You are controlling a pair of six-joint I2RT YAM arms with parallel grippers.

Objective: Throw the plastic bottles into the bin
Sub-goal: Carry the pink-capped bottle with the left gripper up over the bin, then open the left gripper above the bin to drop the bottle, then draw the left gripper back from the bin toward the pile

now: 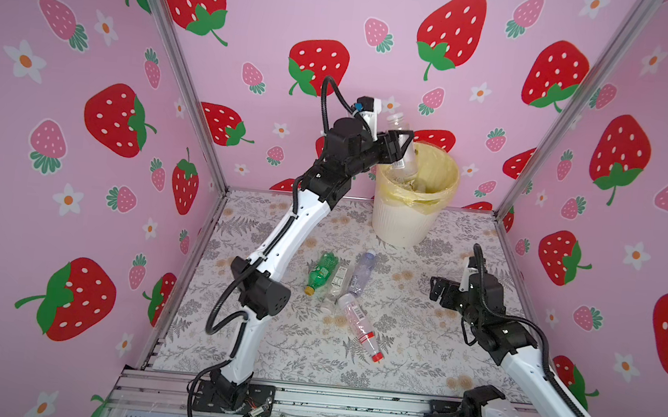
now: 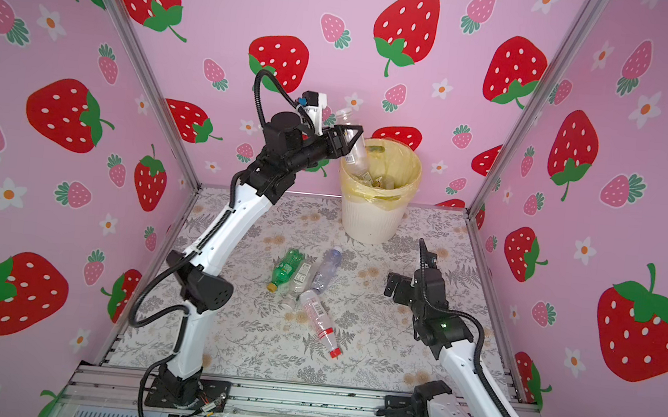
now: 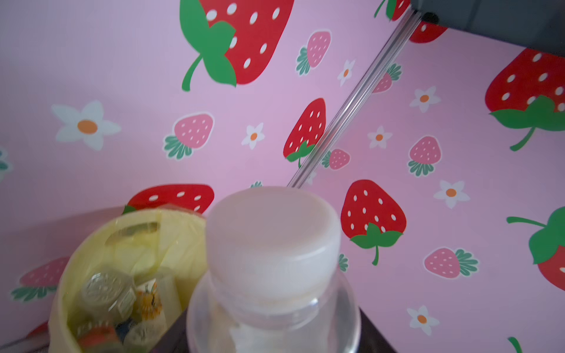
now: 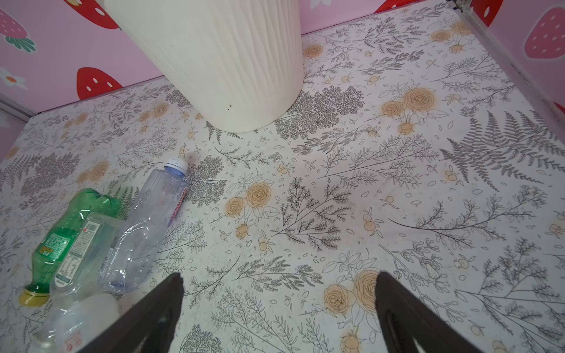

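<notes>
Clear bottle (image 1: pixel 405 163) with a white cap: tilted, cap end up, between the fingers of the left gripper (image 1: pixel 403 140). Its base end hangs over the mouth of the bin (image 1: pixel 399 224), by the left rim. We cannot tell whether the jaws pinch it or sit loose around it. We see binned bottles (image 3: pixel 107 290) inside the yellow liner (image 1: pixel 444 174).

The bin stands at the back of the worktop (image 1: pixel 414 351). In front of it lie four more:
- green bottle (image 1: pixel 321 271)
- flattened bottle (image 1: pixel 337 284)
- bluish bottle (image 1: pixel 361 273)
- red-capped bottle (image 1: pixel 358 324)

The right gripper (image 4: pixel 279 276) hovers over bare worktop to their right, jaws wide apart, empty.
</notes>
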